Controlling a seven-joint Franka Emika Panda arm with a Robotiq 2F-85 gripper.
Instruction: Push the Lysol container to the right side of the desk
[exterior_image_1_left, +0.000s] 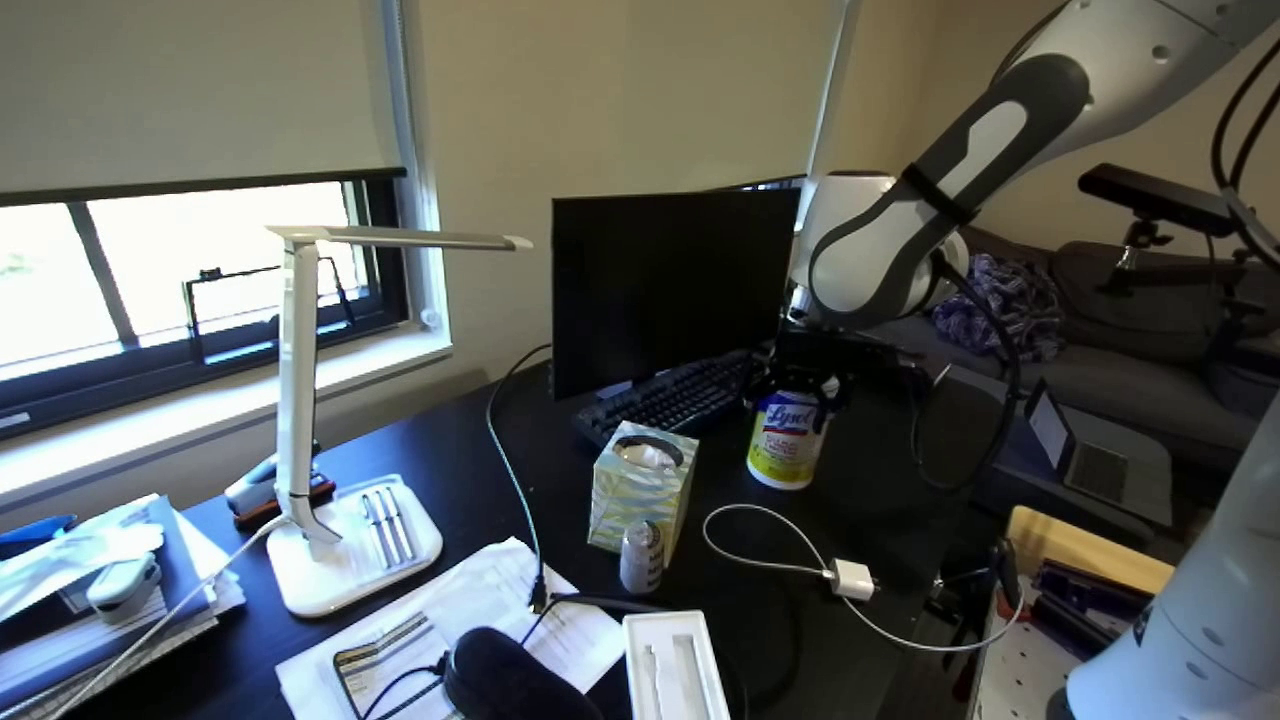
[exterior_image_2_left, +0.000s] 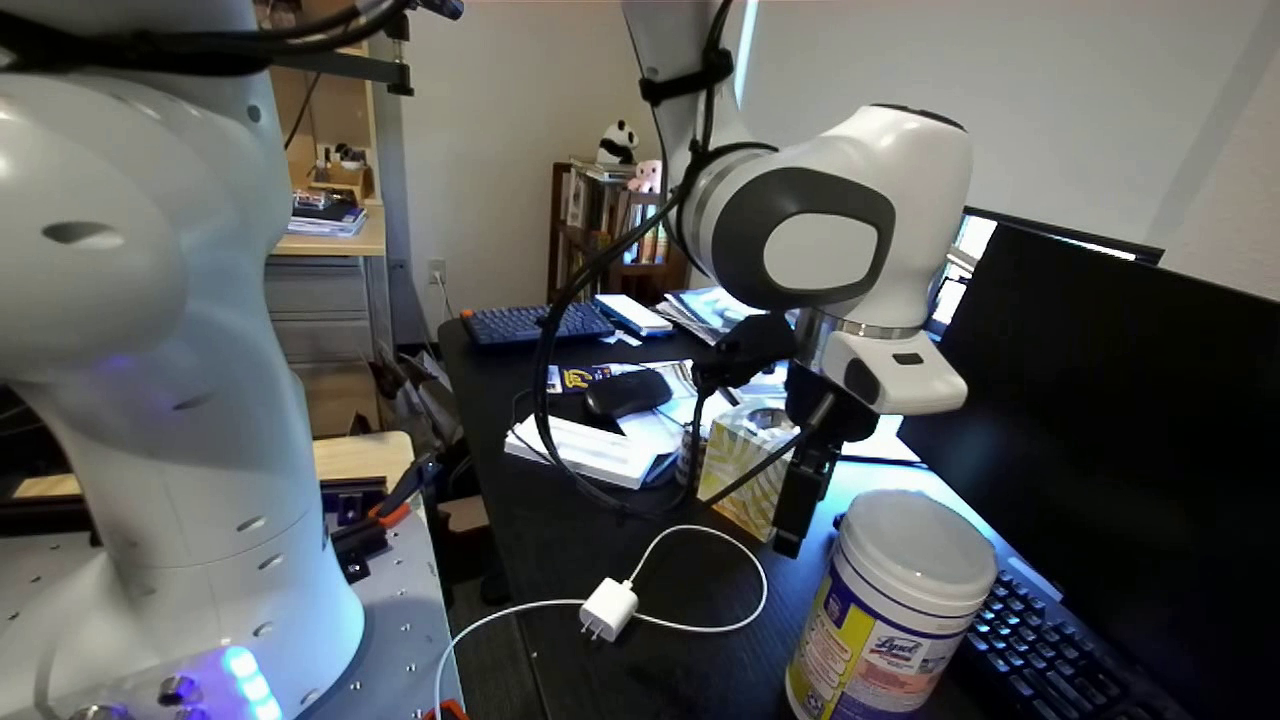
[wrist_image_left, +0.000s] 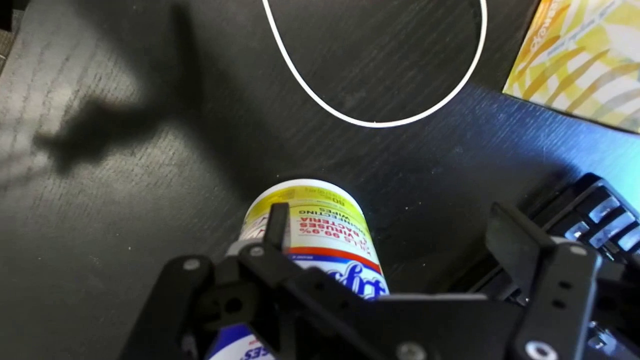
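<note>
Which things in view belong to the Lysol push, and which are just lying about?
Part of the job:
Lysol container
desk
hand, open

Just lying about:
tissue box
white charger
monitor
keyboard in front of it
desk lamp
papers

Yellow, white, red, blue on cylindrical plastic Lysol canister (exterior_image_1_left: 787, 440) | yellow-white curved streaks on cardboard tissue box (exterior_image_1_left: 628, 495) | near-black on flat wood-grained desk (wrist_image_left: 150, 215) | white on thin edge-crossing cable (wrist_image_left: 375, 124)
</note>
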